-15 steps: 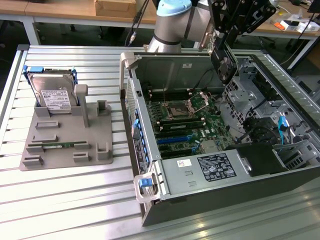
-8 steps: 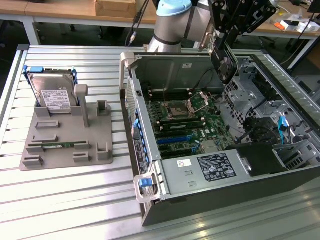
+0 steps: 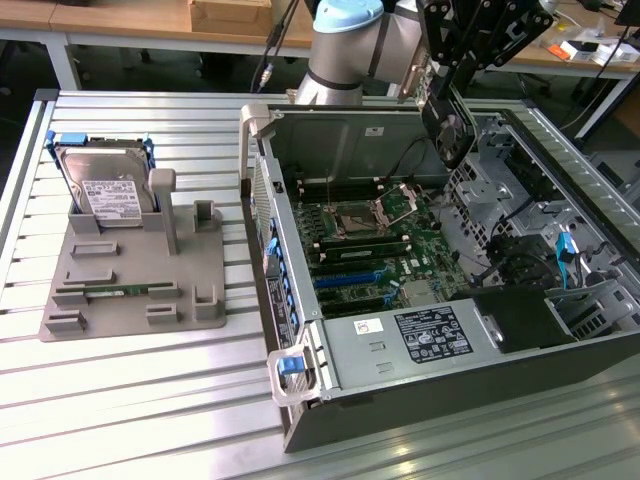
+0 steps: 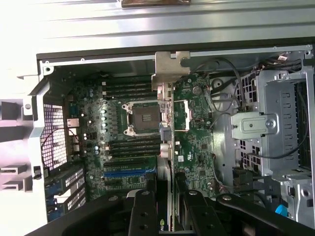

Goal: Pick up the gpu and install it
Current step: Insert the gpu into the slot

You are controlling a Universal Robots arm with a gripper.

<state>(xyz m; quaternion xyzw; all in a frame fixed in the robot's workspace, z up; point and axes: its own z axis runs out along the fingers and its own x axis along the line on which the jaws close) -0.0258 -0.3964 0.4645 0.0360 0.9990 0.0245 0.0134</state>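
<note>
My gripper [image 3: 447, 72] hangs over the back of the open computer case [image 3: 300, 330], shut on the gpu [image 3: 446, 125]. The card hangs upright below the fingers, its black fan side showing, above the motherboard [image 3: 375, 250] and clear of it. In the wrist view I see the gpu [image 4: 170, 142] edge-on, its silver end bracket [image 4: 170, 69] farthest from me, between my two black fingers [image 4: 142, 211]. The gripper [image 4: 170, 209] pinches the card near the middle of its length. Blue expansion slots [image 3: 350, 278] lie open on the board below.
A grey fixture [image 3: 130, 290] on the slatted table at the exterior view's left holds a silver hard drive [image 3: 108, 190] and a narrow green memory stick [image 3: 115, 291]. Inside the case are a drive cage [image 3: 500, 190], cables and a power supply [image 3: 430, 335].
</note>
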